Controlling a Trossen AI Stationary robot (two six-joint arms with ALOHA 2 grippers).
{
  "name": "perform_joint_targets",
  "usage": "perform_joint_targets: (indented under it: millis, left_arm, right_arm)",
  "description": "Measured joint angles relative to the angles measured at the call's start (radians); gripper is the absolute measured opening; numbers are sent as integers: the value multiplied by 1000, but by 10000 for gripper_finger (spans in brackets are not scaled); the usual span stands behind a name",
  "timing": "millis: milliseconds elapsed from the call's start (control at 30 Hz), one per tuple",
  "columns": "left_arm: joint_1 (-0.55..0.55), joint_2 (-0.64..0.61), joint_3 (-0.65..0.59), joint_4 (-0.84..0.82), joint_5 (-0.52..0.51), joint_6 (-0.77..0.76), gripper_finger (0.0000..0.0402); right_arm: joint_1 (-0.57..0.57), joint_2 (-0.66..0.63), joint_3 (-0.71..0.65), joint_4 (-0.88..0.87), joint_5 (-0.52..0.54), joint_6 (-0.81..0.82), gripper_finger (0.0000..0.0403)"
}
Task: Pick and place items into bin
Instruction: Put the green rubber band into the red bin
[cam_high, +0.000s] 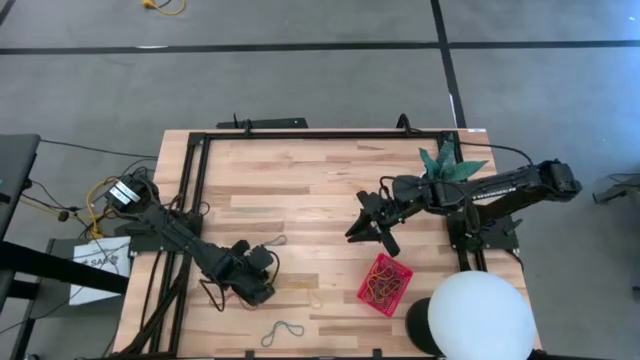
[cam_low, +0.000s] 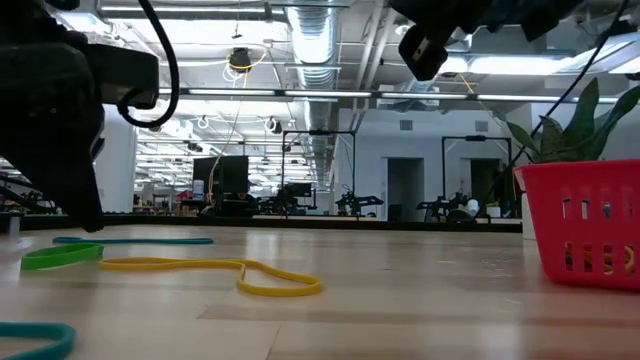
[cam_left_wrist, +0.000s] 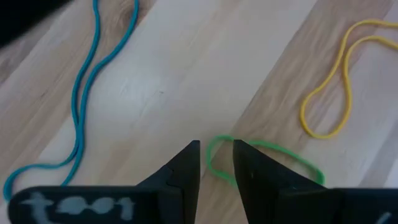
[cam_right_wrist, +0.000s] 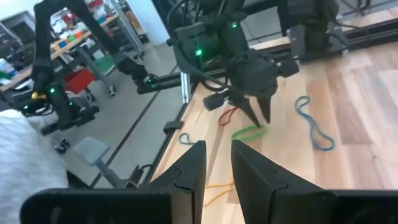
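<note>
Left end effector (cam_left_wrist: 216, 163), fingers slightly apart and empty, sits low over the green band (cam_left_wrist: 261, 158) on the table (cam_high: 300, 170), band's long axis running sideways past its tips; right end effector (cam_high: 372, 224), likewise apart, hovers near the red bin (cam_high: 385, 285).

Colour rundown: the counter (cam_high: 300, 170) is pale wood with light grain stripes, framed by black rails. Both arms are dark, nearly black. The bin (cam_high: 385, 284) is bright red with a mesh pattern, holding a yellow-ish tangle of bands. Loose on the wood: a green band (cam_left_wrist: 261, 158), a yellow band (cam_left_wrist: 339, 87), a teal-blue band (cam_left_wrist: 87, 87), and a greyish one (cam_high: 283, 331) near the front edge. The plant (cam_high: 447, 162) is green, the dome (cam_high: 480, 315) white.
</note>
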Motion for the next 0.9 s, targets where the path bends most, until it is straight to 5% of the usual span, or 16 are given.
perform_joint_targets:
  millis: [900]
  left_arm:
    - [-20,22,-8,0,-45,-61,85]
  right_arm:
    - [-4,0,0,7,0,-2,71]
